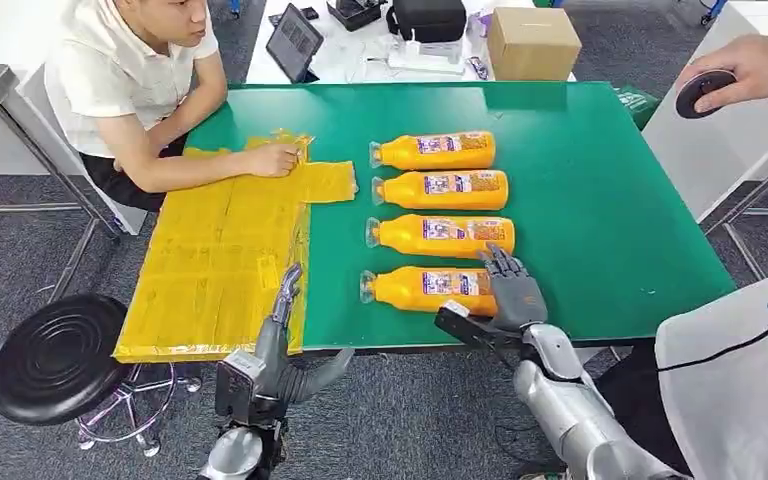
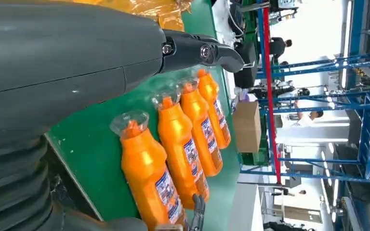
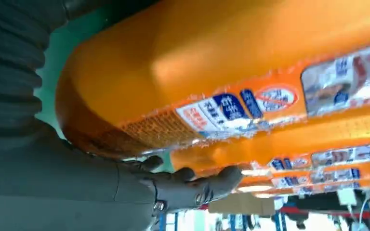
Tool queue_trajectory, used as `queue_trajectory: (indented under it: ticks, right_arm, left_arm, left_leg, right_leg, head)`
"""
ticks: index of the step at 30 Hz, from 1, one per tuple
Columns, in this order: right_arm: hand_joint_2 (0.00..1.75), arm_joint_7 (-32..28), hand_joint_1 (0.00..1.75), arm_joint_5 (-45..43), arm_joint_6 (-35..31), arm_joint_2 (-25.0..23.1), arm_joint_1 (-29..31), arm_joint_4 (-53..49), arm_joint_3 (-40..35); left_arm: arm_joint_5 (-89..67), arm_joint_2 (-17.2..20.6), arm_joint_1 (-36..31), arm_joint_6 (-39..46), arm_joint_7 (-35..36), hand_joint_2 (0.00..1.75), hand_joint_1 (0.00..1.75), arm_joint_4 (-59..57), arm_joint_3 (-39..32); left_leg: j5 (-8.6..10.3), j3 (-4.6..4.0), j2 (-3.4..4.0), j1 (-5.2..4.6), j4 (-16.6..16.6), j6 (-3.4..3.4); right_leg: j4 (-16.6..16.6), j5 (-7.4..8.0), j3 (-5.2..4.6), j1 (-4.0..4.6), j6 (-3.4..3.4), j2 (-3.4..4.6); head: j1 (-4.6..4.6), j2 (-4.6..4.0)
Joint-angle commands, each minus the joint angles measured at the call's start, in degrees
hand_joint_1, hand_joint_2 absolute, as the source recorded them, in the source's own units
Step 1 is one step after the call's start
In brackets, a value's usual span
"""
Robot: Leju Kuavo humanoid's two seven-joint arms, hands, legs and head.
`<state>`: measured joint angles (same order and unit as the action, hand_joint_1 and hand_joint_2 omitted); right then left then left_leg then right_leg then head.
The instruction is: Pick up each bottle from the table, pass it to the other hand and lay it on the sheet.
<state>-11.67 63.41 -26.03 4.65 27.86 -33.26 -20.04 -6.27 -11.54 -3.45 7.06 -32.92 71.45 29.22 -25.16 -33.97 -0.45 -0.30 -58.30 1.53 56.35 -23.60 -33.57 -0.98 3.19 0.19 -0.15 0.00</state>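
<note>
A: Item, bottles: four on the green desk [image 1: 600,200], lying in a row, caps toward the yellow sheet [image 1: 215,260]. Nearest bottle [image 1: 425,288] lies crosswise before the robot, long axis left to right.

B: Item, right hand [image 1: 510,290]?

A: At that bottle's base end, fingers [image 3: 207,185] spread along its side, seemingly touching; no closed grip shows. It is plainly the nearer hand.

B: Item, left hand [image 1: 285,330]?

A: At the desk's front edge by the sheet, fingers extended and apart, holding nothing, well apart from the bottle's cap. A person's hand [image 1: 272,158] rests on the sheet's far side.
</note>
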Motion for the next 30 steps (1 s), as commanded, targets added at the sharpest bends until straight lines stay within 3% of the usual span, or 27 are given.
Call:
queue_trajectory:
  ticks: [1, 22, 26, 30]
  right_arm:
    - [1.75, -1.77, 1.75, -1.57, 4.60, -1.34, 1.32, 8.92, -1.09]
    - [1.75, -5.32, 1.75, -3.81, 4.60, -1.20, -0.87, 8.08, -1.04]
    - [1.75, -12.32, 1.75, -13.17, 9.62, -2.10, -3.06, 5.96, 3.22]
    - [1.75, -18.31, 1.75, -20.70, 10.64, -3.20, -5.90, 0.73, 5.35]
  left_arm:
    - [0.24, 1.39, -2.31, -0.22, 0.21, 1.75, 0.00, -3.56, 1.15]
    - [0.46, 1.26, -2.01, -0.33, -0.18, 1.75, 0.00, -3.45, 1.11]
    - [1.68, 0.83, -1.56, -0.33, -0.93, 1.75, 0.00, -3.17, 0.40]
    - [8.78, -0.28, -1.39, -1.64, 0.55, 1.75, 0.00, -3.59, -1.94]
  left_leg:
    - [0.01, 0.23, -0.01, 0.07, 0.11, -0.12]
    - [-0.01, 0.56, -0.11, 0.09, 0.10, -0.11]
    - [-0.01, 0.58, -0.13, 0.10, 0.11, -0.10]
    - [-0.02, 0.63, -0.08, 0.14, 0.14, -0.14]
  right_leg:
    - [-0.12, 0.00, 0.25, 0.08, -0.14, -0.07]
    - [-0.15, -0.02, 0.57, 0.10, -0.12, -0.14]
    - [-0.17, -0.02, 0.59, 0.11, -0.11, -0.16]
    - [-0.21, -0.02, 0.63, 0.15, -0.16, -0.10]
  head:
    - [0.00, 0.00]
    - [0.02, 0.00]
    - [0.02, 0.00]
    - [0.04, 0.00]
